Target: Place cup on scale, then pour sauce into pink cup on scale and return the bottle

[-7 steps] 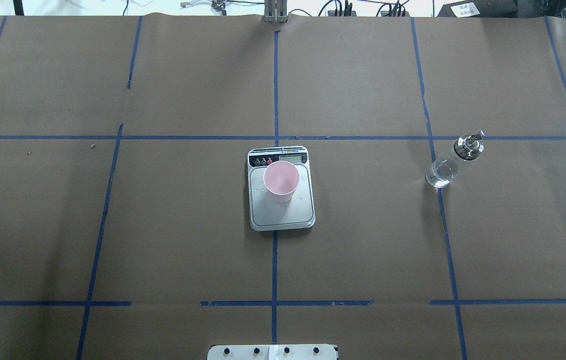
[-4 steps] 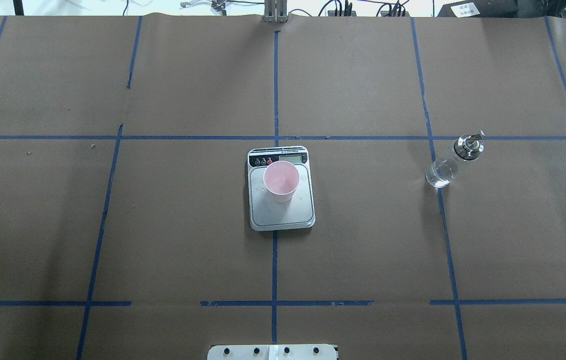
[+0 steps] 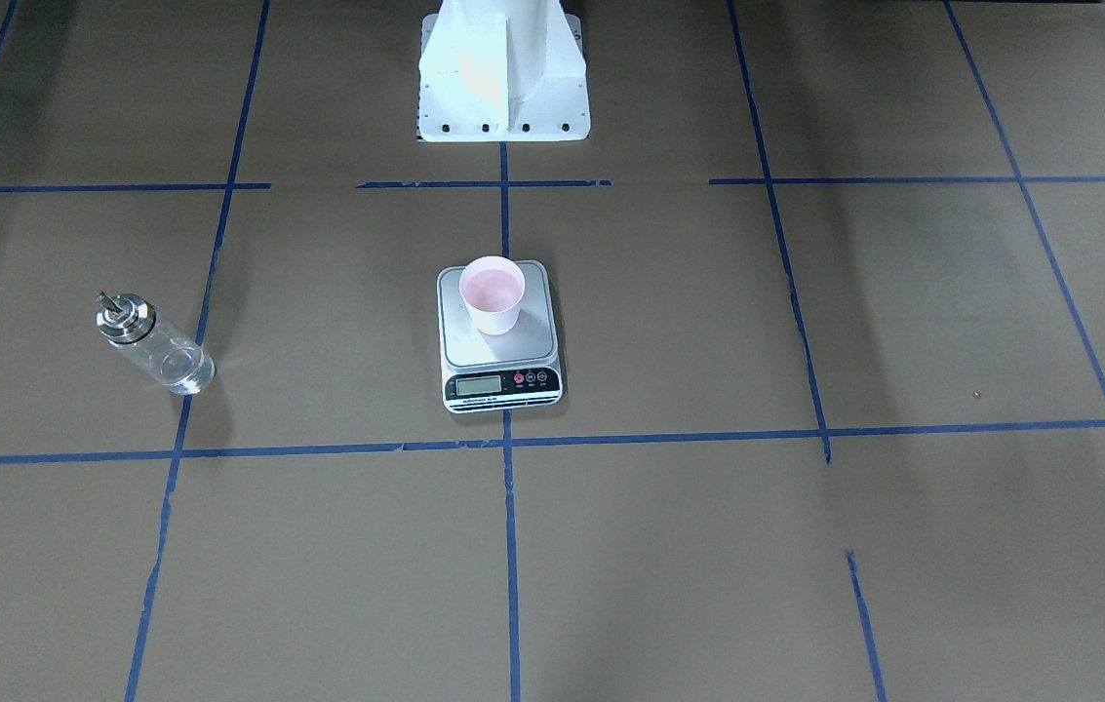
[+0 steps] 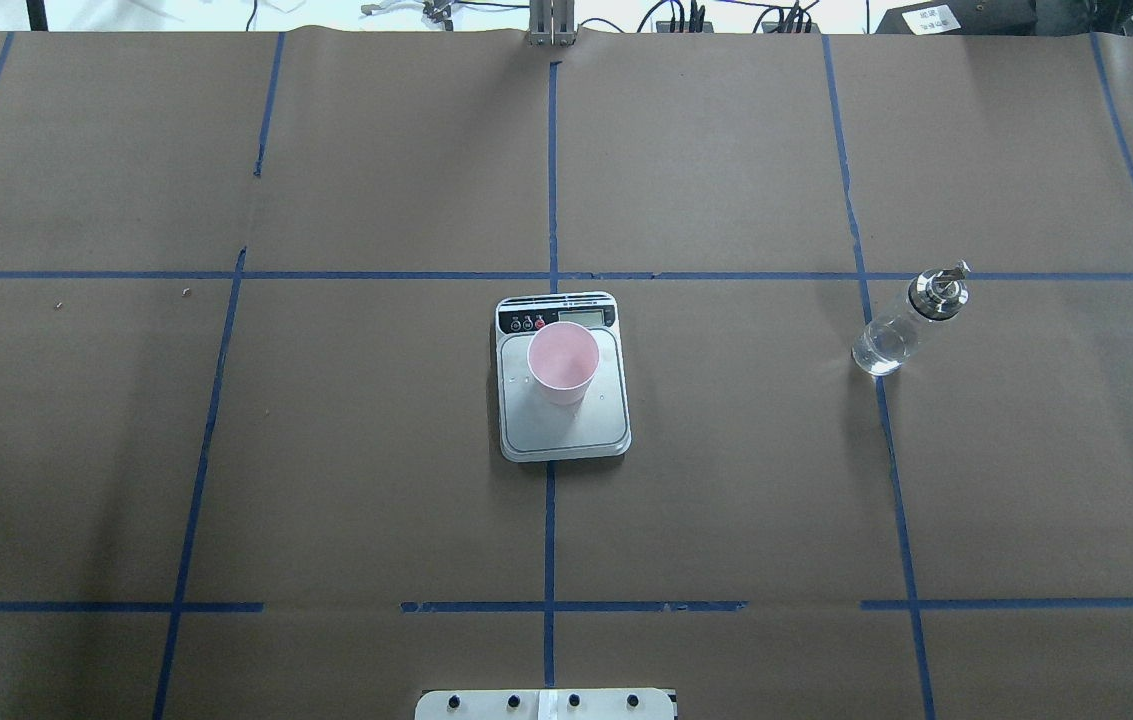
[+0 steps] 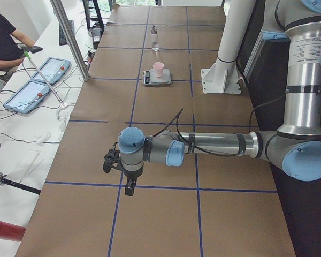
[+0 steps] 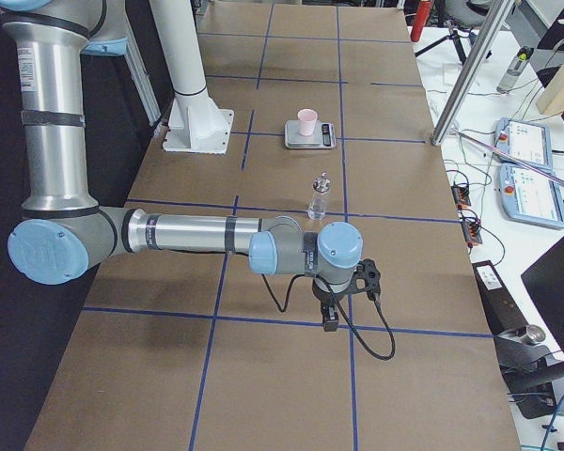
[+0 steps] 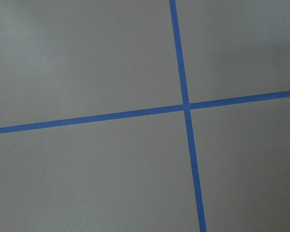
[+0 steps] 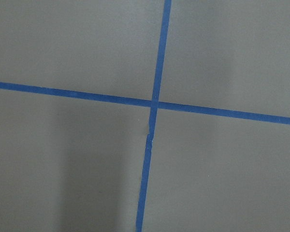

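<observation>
The pink cup stands upright on the steel platform of the white scale at the table's middle; it also shows in the front-facing view as cup on scale. The clear glass bottle with its silver collar stands upright on the table to the right, apart from the scale, bottle. Both arms are pulled back to the table's ends, far from these things. My left gripper and right gripper show only in the side views, pointing down at bare paper; I cannot tell their state. Both wrist views show only paper and tape.
Brown paper with blue tape grid lines covers the table. The white robot pedestal stands at the near edge. A person sits at a side bench with teach pendants and cables.
</observation>
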Robot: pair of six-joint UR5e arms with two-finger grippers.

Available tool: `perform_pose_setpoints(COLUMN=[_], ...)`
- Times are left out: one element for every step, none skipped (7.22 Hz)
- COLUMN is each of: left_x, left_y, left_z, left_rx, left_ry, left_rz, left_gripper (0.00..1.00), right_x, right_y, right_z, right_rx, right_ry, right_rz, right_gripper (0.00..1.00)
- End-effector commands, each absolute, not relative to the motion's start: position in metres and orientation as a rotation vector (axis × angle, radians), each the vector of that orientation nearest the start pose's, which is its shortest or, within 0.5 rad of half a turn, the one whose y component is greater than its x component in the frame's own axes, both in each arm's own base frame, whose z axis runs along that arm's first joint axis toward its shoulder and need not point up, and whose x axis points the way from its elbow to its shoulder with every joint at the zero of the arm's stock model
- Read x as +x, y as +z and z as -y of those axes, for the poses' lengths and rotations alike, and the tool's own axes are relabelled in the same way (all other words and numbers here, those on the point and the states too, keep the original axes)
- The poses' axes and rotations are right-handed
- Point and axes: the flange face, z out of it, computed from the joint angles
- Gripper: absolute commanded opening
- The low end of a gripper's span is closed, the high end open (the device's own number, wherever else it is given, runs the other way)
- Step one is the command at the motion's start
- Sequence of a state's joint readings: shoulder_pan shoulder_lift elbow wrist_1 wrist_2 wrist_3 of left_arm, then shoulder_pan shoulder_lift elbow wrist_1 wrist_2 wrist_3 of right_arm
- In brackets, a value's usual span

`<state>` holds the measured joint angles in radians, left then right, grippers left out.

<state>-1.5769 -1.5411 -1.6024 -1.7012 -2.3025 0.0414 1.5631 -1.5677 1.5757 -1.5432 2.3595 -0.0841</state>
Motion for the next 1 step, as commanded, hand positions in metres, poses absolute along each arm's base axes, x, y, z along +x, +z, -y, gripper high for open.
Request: perform_pose_setpoints(left_x=[-0.0697], left_y=[0.6463], left_z=[0.4881], left_rx=[0.145], left_ry=[0.082], left_rz=[-0.728], left_gripper=[1.0], right_x=[0.0589], right_y=[0.6511], right_z=[0.4961], right_rx=[0.064], right_ry=[-0.101], right_rz=[0.787], right_gripper=[1.0])
